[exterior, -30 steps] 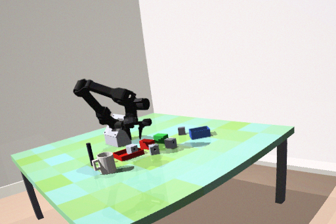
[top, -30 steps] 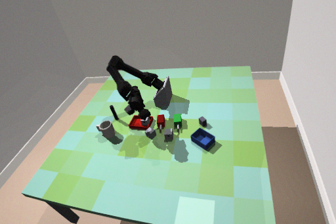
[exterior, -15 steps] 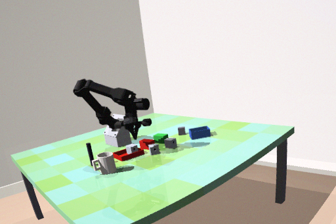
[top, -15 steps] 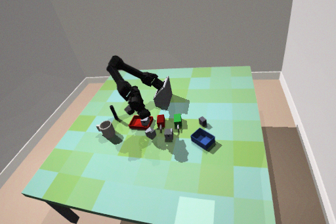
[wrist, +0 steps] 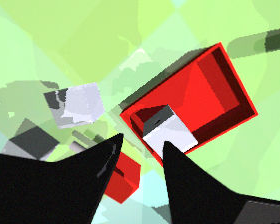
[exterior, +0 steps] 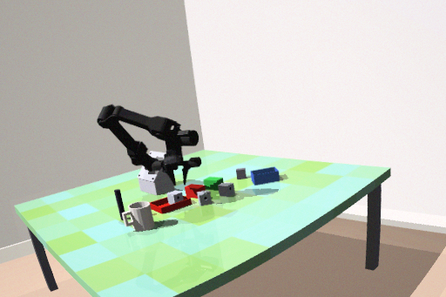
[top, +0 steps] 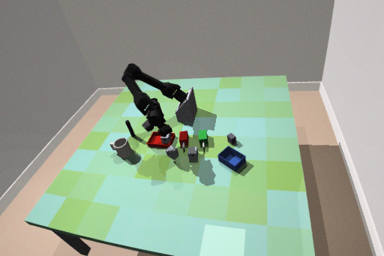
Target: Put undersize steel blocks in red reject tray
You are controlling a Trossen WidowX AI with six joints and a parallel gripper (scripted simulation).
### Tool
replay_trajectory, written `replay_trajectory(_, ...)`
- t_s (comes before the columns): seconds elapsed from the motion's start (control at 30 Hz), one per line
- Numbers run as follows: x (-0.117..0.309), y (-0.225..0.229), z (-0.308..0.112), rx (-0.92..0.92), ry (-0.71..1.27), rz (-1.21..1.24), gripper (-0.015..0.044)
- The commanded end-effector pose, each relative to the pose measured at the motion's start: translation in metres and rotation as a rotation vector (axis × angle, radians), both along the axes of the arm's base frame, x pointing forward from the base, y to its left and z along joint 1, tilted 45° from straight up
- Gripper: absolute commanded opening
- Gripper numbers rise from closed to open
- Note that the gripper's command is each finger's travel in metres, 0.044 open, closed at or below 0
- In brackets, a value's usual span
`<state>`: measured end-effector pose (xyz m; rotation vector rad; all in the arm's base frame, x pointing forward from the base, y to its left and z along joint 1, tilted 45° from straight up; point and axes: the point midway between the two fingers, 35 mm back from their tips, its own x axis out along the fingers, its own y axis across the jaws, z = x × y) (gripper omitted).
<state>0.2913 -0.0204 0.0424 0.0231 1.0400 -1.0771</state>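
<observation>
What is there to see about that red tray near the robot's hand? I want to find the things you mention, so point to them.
The red tray [top: 150, 144] [exterior: 165, 210] [wrist: 237, 124] is a shallow, open rectangular box with low walls, plain and perhaps plastic. It stands upright on the green patterned table [top: 240, 193] [exterior: 183, 241], between the mug [top: 122, 149] [exterior: 141, 217] and a red block-shaped piece [top: 184, 137] [exterior: 194, 190] [wrist: 125, 181]. One grey steel block [top: 165, 140] [exterior: 175, 197] [wrist: 170, 139] is in it, at one end, seemingly tilted against the wall.
</observation>
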Motion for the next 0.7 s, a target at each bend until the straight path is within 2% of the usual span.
replay_trajectory(0.0,0.000,0.000,0.000,0.000,-0.001,-0.001,0.0289)
replay_trajectory(0.1,0.000,0.000,0.000,0.000,0.000,0.000,0.0368)
replay_trajectory(0.17,0.005,0.006,-0.003,0.004,-0.019,-0.018,0.0325)
replay_trajectory(0.4,0.046,0.070,-0.052,0.040,-0.220,-0.219,0.0325)
replay_trajectory(0.67,0.065,0.128,-0.111,0.058,-0.408,-0.410,0.0325)
